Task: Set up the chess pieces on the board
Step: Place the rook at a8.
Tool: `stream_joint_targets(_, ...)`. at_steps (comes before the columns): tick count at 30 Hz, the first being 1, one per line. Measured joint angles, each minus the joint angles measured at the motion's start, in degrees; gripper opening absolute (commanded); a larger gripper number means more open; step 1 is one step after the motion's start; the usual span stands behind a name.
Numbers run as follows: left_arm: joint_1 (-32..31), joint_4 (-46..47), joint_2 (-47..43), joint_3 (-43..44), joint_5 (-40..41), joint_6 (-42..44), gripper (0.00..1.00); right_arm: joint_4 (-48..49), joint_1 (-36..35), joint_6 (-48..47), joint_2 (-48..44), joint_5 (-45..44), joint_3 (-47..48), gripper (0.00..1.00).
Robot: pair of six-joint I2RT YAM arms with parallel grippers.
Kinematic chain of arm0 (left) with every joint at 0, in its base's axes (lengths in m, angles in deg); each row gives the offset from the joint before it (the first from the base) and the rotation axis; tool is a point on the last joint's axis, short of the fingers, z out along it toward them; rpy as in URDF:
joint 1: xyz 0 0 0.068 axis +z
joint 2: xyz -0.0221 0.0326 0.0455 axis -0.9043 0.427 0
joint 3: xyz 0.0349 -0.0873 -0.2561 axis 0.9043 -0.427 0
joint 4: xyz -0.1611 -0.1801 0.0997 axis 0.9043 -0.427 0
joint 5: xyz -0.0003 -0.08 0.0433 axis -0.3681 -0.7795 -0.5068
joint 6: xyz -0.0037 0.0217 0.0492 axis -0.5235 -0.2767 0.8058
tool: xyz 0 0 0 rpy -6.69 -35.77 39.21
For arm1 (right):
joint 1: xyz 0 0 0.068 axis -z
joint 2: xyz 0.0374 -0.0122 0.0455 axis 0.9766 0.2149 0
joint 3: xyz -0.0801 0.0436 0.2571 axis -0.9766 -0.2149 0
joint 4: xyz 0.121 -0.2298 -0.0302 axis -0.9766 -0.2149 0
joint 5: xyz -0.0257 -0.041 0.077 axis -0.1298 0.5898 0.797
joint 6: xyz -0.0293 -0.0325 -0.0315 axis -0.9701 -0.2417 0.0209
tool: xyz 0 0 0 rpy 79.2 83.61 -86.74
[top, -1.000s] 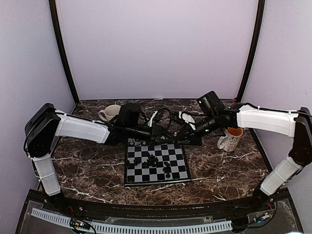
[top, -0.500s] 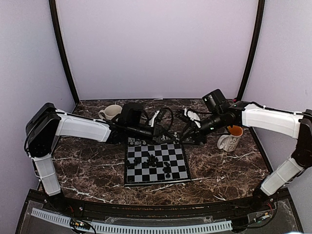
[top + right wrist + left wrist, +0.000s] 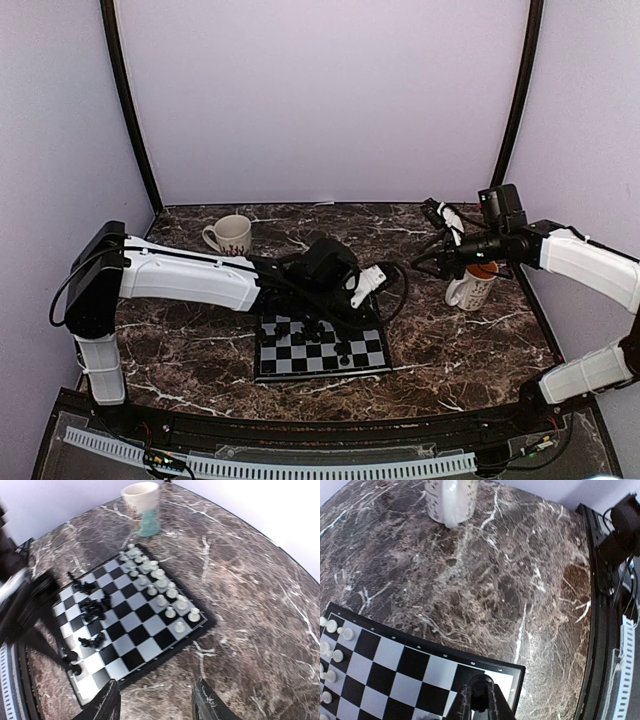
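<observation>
Tabletop: dark veined marble, carries everything. Board lies flat at its centre front. It is thin and probably light, so a sideways push may slide it.

Left arm reaches across the board's far side. Left fingers hang over a light corner square, drawn narrow, with a dark rounded shape between the tips. This is possibly a black piece; cannot tell whether it is gripped. Right arm is off the board, near the orange-lined mug. Right fingers are spread wide, nothing between them.

White mug stands beyond the board's far left corner, apart from it.

White pieces: upright in two rows along one edge. Black pieces: loose clusters mid-board and toward the opposite edge, not in rows. Some look tipped, but they are too small to be sure.

Handling, judged: pieces are tiny, rigid, smooth and very light, so they topple at a graze and can squirt out of a pinch. Take each from above, across the waist under the head. Open the fingers only slightly so neighbours are not knocked.
</observation>
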Motion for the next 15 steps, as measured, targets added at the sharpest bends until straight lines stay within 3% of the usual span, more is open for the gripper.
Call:
stream_joint_targets(7,-4.1,-6.1,5.7,4.5,5.0,10.1,0.08,1.7,1.2,0.9,0.6,-0.8,-0.2,0.49)
stream_joint_targets(15,-5.1,-10.2,8.8,6.9,5.6,14.1,0.09,2.0,1.2,0.8,0.7,-0.8,-0.2,0.49)
